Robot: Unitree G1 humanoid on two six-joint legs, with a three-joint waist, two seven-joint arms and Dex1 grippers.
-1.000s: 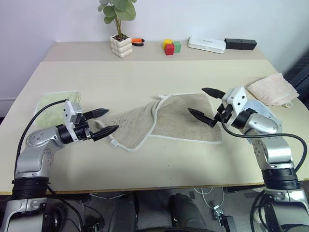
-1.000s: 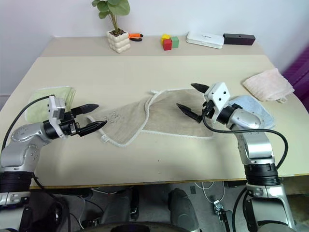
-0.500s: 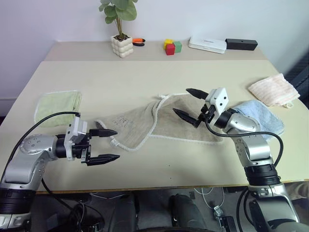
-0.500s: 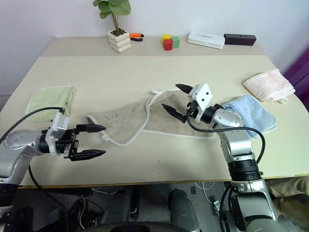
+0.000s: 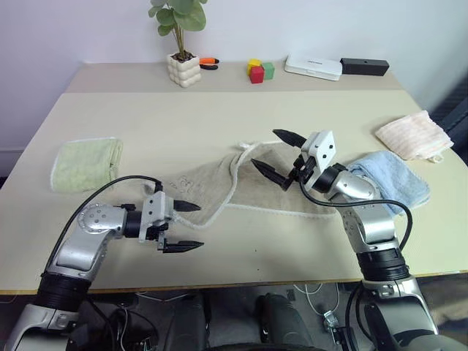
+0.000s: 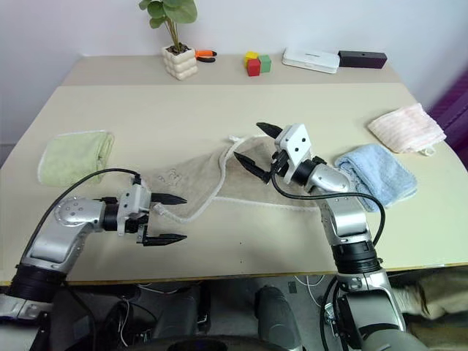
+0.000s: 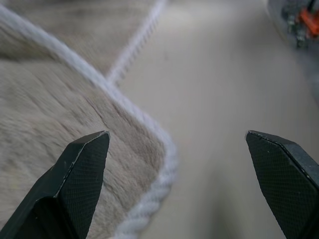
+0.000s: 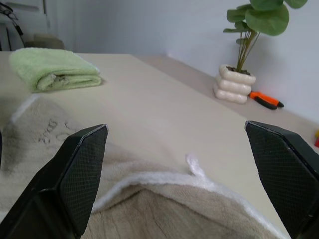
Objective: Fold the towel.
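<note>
Towel: the towel (image 5: 241, 186) lies mid-table, crumpled, partly doubled over itself; its white corded edge loops from the near-left corner up toward the far middle.
Handling: I judge it soft, light and limp. It will drape and sag and will not keep a line unless I hold it by two points; terry should not slip between my fingers.
Where to grip: the corded edge at a corner looks best to me, firmer than the pile. The near-left corner (image 7: 149, 209) sits just beside my left fingertip.
Left hand: my left hand (image 5: 181, 227) is wide open, holding nothing, low over the table at about 8 o'clock from the towel's middle.
Right hand: my right hand (image 5: 278, 153) is wide open, empty, above the towel's far edge at about 1 o'clock from its middle.
Change: a second ago my left hand was further left and higher, off the towel's left end; it has since dropped and swung in under the near-left corner. My right hand has moved left, from the towel's right part to over its middle fold. The towel itself lies as it did.
Others: green towel (image 5: 86, 162) at 9 o'clock, blue towel (image 5: 391, 181) and pink towel (image 5: 413, 135) at 3 o'clock, all untouched.
</note>
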